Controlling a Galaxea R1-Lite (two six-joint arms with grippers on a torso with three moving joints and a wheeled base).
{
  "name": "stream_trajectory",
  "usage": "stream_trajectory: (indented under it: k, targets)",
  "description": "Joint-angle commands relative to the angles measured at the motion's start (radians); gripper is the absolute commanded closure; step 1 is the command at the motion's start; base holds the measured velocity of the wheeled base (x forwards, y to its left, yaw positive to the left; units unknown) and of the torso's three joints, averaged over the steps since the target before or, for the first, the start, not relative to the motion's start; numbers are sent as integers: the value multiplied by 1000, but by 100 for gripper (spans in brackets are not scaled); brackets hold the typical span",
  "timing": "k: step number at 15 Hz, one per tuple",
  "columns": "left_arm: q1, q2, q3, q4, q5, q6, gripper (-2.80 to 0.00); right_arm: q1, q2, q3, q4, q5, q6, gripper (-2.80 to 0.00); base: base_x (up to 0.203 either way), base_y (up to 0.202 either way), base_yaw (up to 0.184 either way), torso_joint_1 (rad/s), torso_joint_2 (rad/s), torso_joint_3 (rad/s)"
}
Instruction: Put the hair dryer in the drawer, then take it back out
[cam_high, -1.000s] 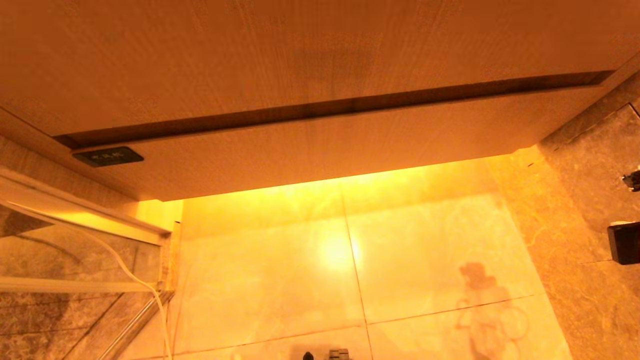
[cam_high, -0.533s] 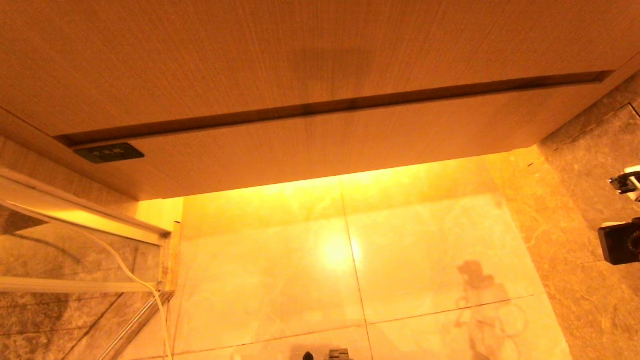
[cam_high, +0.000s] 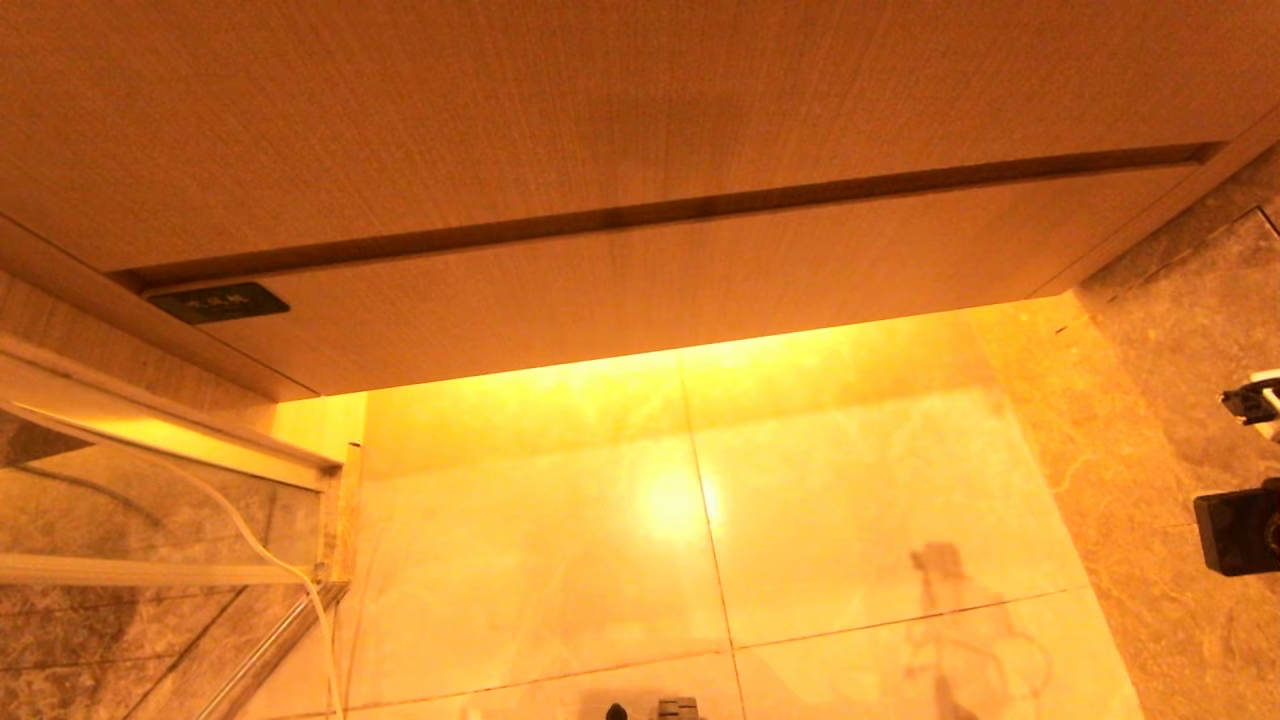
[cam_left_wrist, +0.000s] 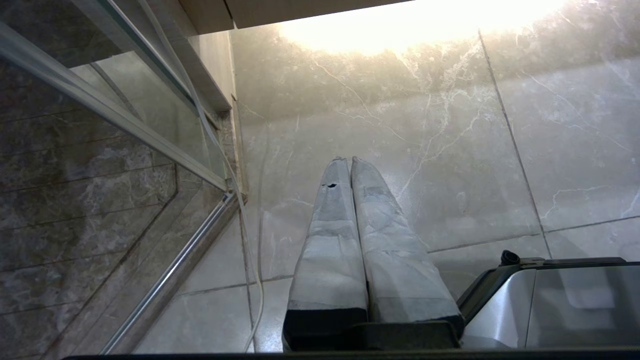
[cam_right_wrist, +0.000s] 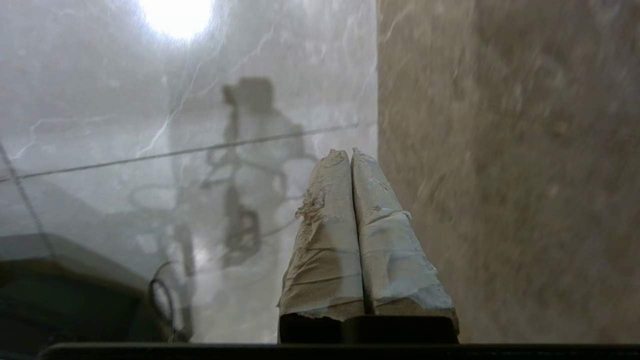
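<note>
Under the vanity, the drawer (cam_high: 640, 285) has slid nearly flush since a second ago, both claws pressed together and empty, no dryer visible.

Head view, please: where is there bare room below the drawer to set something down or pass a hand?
The pale floor tiles under the drawer lie bare, bordered by the glass partition on the robot's left and the brown stone wall on its right. It is tighter along the white cable beside the glass.
</note>
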Motion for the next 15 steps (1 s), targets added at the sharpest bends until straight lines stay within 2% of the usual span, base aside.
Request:
stream_trajectory:
  k: [1,5,8,10,13,15]
  targets:
    - [0,0,2,0,0,0,0,1,-99,60,12,-4,14,0,0,0,0,0,0,0]
    - [0,0,2,0,0,0,0,3,-468,231,80,6,39,0,0,0,0,0,0,0]
    - [0,0,2,0,0,0,0,26,-798,305,271,12,45,0,0,0,0,0,0,0]
    - [0,0,2,0,0,0,0,71,-953,344,411,29,54,0,0,0,0,0,0,0]
    - [0,0,2,0,0,0,0,149,-1123,385,469,100,70,0,0,0,0,0,0,0]
    - [0,0,2,0,0,0,0,161,-1235,404,475,126,108,0,0,0,0,0,0,0]
